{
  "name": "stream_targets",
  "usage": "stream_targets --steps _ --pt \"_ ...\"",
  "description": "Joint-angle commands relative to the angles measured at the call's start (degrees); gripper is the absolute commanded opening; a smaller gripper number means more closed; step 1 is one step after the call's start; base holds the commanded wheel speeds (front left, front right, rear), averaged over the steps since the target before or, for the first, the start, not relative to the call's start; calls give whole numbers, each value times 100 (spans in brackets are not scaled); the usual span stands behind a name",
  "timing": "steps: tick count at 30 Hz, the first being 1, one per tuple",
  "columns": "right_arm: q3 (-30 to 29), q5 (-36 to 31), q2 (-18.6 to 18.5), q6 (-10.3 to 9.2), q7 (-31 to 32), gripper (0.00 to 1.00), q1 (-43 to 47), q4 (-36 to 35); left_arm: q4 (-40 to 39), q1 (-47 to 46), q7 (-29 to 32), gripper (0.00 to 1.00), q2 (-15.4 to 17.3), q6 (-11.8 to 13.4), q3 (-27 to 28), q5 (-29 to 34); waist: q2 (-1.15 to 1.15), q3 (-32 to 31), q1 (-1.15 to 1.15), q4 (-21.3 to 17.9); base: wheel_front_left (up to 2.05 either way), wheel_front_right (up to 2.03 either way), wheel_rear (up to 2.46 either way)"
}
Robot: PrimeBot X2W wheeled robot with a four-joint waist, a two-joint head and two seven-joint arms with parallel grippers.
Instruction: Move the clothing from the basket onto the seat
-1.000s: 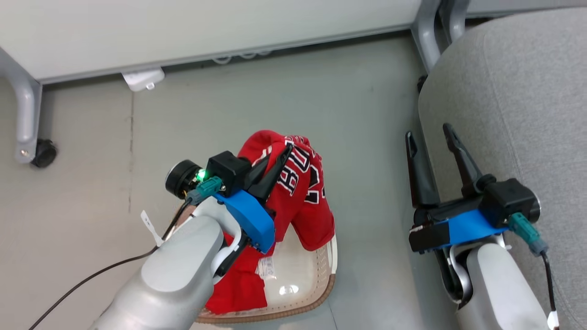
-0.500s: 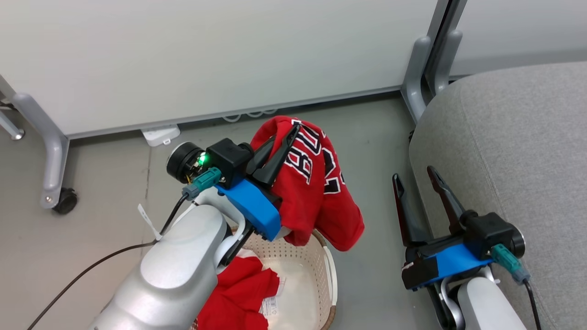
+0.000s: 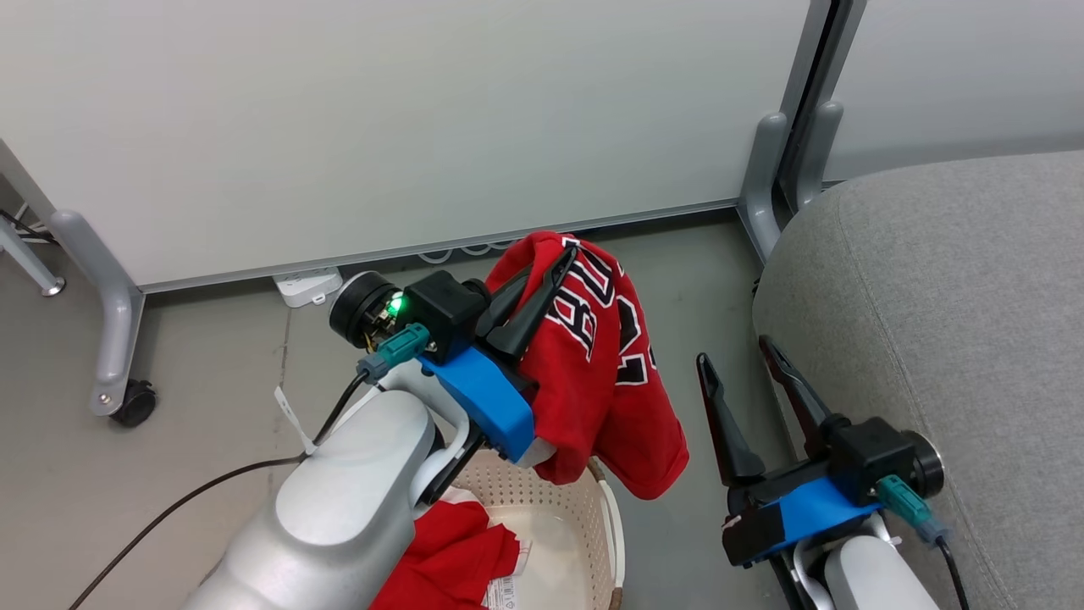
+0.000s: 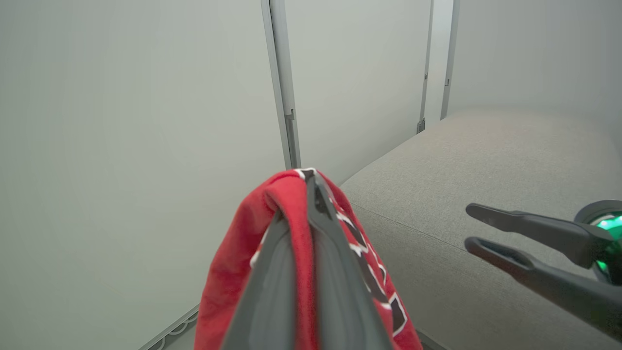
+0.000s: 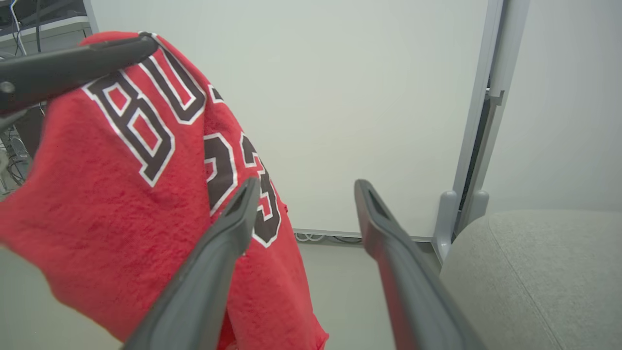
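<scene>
Jaws of the left gripper pinch the red jersey at the centre of the head view. It hangs clear above the basket at the bottom edge, where a plain red garment lies. At lower right the right gripper gapes empty beside the seat.

Left wrist view: the fingers clamp the jersey at bottom centre, with the seat at right.

Right wrist view: spread fingers rise from the bottom, with the jersey at left and the seat at lower right.

Silver-grey forearms carry blue brackets, teal cable plugs and long dark fingers.
</scene>
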Motion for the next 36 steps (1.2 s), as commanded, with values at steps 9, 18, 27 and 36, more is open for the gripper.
stream_targets --steps 9,18,27,36 --pt "749 -97 -241 -4 -6 100 -539 56 -42 42 -27 0 18 -15 -29 -10 0 47 0 34 0 0 0" --pt "1314 -235 -536 -5 -6 100 -1466 879 -130 -123 -27 0 -83 -31 -169 69 0 237 0 150 0 0 0" --pt "2025 -79 -800 -4 -5 100 -2220 1635 -331 -167 -28 0 -162 -58 -425 87 0 358 0 271 0 0 0" --pt "2964 496 -932 -5 -6 100 -2648 2170 -496 -256 -27 0 -153 -71 -548 65 0 446 0 331 0 0 0"
